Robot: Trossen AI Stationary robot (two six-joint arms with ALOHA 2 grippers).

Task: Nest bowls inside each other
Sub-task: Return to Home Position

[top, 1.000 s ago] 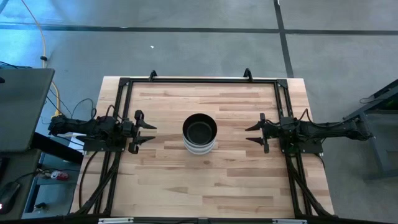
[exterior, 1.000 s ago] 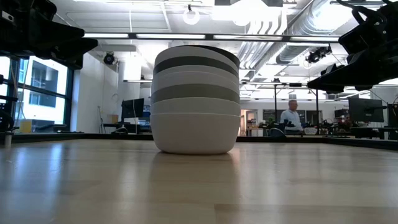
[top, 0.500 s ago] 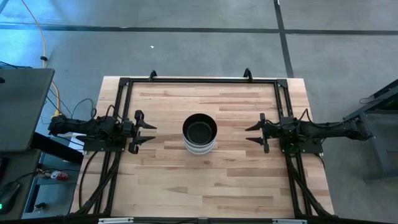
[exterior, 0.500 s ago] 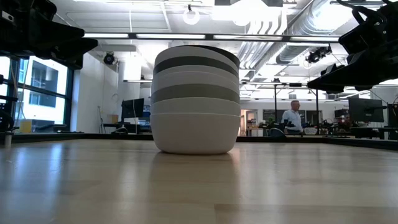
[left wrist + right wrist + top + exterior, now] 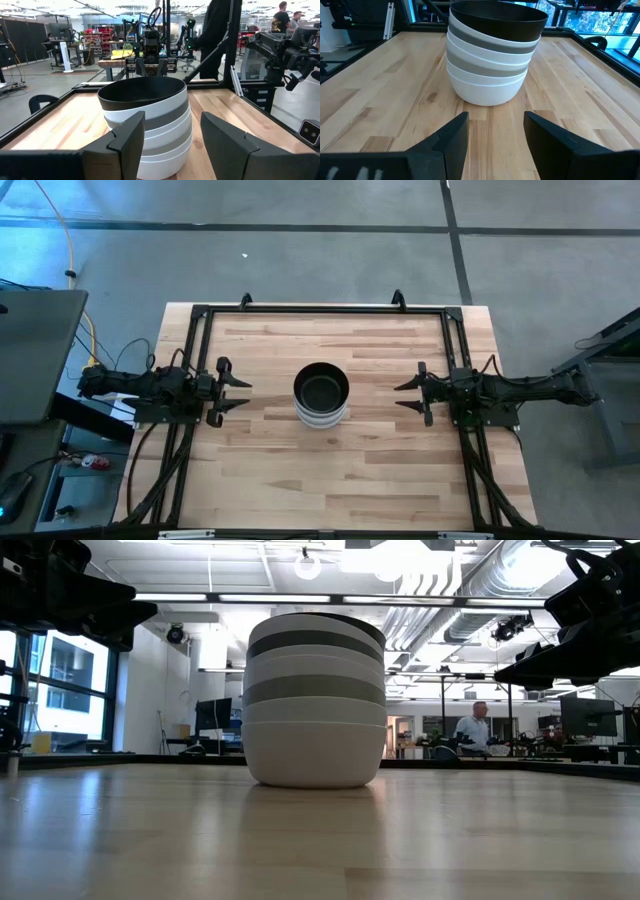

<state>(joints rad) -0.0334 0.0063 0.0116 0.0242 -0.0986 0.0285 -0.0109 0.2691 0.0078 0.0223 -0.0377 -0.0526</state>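
One nested stack of bowls (image 5: 321, 394) stands by its white bottom bowl (image 5: 490, 90) on the middle of the wooden table (image 5: 330, 470). White and grey bowls alternate in it, and a black bowl (image 5: 142, 92) sits on top. My left gripper (image 5: 238, 394) hovers open at the table's left side, pointing at the stack from a distance. My right gripper (image 5: 408, 396) hovers open at the right side, facing the stack too. Neither touches anything.
A black metal frame (image 5: 320, 310) runs along the table's far and side edges. Bare wood lies all round the stack. A person (image 5: 470, 730) stands far off in the room behind the table.
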